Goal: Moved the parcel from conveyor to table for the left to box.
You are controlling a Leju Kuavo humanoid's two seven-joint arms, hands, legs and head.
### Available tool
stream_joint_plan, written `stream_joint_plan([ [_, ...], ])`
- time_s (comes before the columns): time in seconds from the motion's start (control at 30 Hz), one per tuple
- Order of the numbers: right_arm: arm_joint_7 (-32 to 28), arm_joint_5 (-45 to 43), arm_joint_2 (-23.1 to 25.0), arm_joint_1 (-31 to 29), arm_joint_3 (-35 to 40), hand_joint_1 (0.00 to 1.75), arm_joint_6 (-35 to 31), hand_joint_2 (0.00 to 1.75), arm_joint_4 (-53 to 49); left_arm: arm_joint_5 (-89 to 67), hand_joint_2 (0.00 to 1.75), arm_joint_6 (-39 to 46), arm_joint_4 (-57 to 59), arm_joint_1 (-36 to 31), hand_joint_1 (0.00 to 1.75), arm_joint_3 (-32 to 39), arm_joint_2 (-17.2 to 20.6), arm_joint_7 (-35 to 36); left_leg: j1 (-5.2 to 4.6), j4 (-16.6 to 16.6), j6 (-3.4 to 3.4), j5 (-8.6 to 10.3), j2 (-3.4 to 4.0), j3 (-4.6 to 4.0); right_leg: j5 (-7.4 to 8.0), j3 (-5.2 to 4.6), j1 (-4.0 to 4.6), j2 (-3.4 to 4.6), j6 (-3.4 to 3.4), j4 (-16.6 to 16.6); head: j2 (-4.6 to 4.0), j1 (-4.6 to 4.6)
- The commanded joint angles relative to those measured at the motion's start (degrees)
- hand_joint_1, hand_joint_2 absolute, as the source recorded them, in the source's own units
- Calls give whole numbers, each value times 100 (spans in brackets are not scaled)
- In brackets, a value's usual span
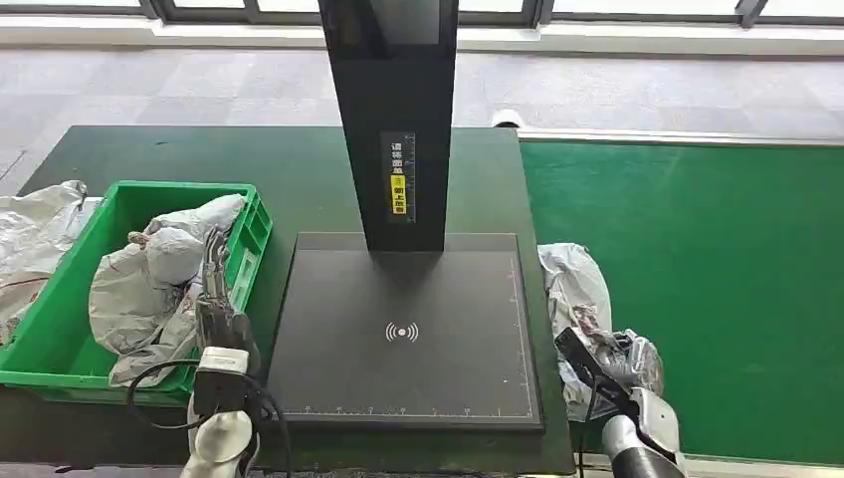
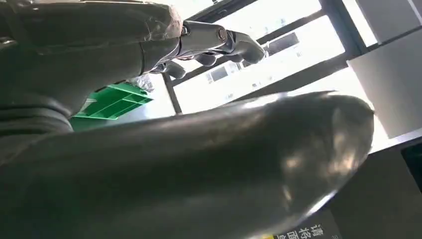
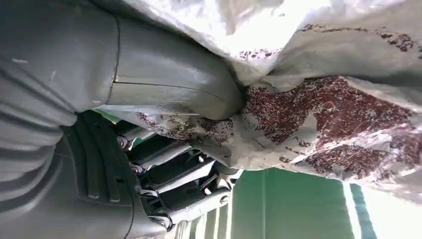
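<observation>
Our right hand (image 1: 609, 366) grips the white parcel (image 1: 577, 289) at the conveyor (image 1: 697, 279) edge; we lift clear before crossing to the worktop (image 1: 299, 179). Left hand (image 1: 214, 299) hovers empty, fingers apart.

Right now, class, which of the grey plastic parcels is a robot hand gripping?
The parcel at the conveyor's edge, right of the scanner: the right robot hand grips it. The others lie in or to the left of the green crate.

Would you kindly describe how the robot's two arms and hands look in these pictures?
Both arms are silver-grey. The left hand has dark, slender fingers, and a black cable loops around its wrist, where a pale block sits. The right hand has dark fingers above a light grey wrist; up close it shows a grey ribbed cover and a thick grey thumb.
</observation>
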Motion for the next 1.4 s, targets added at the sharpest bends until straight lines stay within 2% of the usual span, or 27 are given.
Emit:
stream_joint_plan([
  [0.03,-56,-80,126,-201,280,175,-121,175,-42,24,0,32,322,-176,0,107,228,28,-6,-11,3,6,20,7,10,-3,-6,18,-2,-5,0,0],
  [0.1,-54,-91,122,-178,294,175,-120,175,-62,26,0,41,316,-172,0,115,220,28,-5,-13,3,7,18,9,10,-1,-4,18,-2,-8,2,0],
  [0.17,-330,-300,181,-137,276,175,-535,175,-328,25,0,88,282,-129,0,154,201,27,-3,-8,2,4,13,5,7,-3,-2,13,-1,-4,0,0],
  [0.27,-829,-912,332,84,281,175,-906,175,-1314,-6,0,141,176,-5,0,190,187,-5,-10,-16,5,7,26,10,11,-4,-8,24,-2,-7,2,0],
  [0.4,-1838,-2516,597,894,559,175,-1163,175,-3468,-14,0,207,162,45,0,197,175,-48,-11,-16,4,5,17,8,6,-6,-10,16,-2,-5,0,0],
  [0.57,-2611,-3553,759,1680,1023,175,-1575,175,-5131,53,0,231,307,-53,0,191,210,-100,-12,-10,2,3,-9,1,-5,-6,-10,-10,-4,4,0,0],
  [0.6,-3051,-3947,862,1924,1159,175,-1796,175,-5675,67,0,234,362,-83,0,180,222,-117,-9,-6,2,2,-14,-5,-7,-8,-8,-15,-4,5,2,0],
  [0.67,-3030,-3938,908,2077,1248,175,-1796,175,-5892,75,0,237,404,-105,0,179,225,-126,-8,-6,2,1,-17,-4,-9,-4,-7,-18,-4,3,2,0],
  [1.03,-3115,-3984,906,2014,1196,175,-1796,175,-5899,84,0,242,397,-99,0,172,226,-136,-7,-11,4,3,1,5,-2,2,-7,0,1,-5,2,0],
  [1.2,-3115,-3714,1164,2654,1692,175,-1796,175,-7778,97,0,203,447,-143,0,186,203,-172,-15,-6,3,4,-12,0,-9,-7,-15,-13,-1,8,2,0],
  [1.4,-3115,-3265,1258,2911,2171,175,-1796,175,-8588,23,0,90,445,-178,0,200,191,-129,-8,-10,1,0,-6,6,-9,0,-6,-7,-3,-1,0,0],
])
